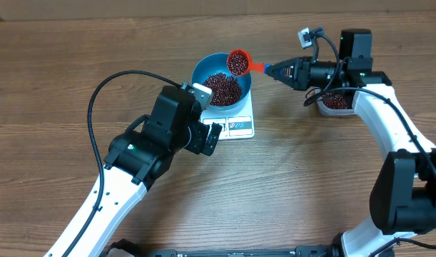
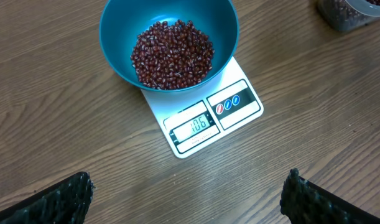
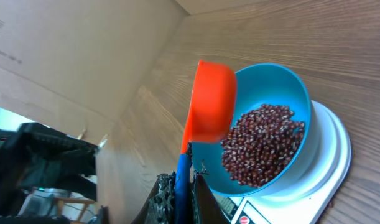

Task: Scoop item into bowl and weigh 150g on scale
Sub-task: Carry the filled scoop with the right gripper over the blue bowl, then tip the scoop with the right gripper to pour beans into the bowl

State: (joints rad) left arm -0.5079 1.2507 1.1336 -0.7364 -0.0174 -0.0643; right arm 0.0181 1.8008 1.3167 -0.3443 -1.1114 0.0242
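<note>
The blue bowl stands on the white scale and holds a pile of dark red-brown beans. The same bowl, beans and scale with a lit display show in the left wrist view. My right gripper is shut on the blue handle of an orange scoop, which holds beans over the bowl's far right rim. In the right wrist view the scoop overlaps the bowl's rim. My left gripper is open, empty, just left of the scale's front.
A clear tub with more beans stands on the right, under my right arm, and shows at the top right corner of the left wrist view as the tub. The wooden table spreads all round.
</note>
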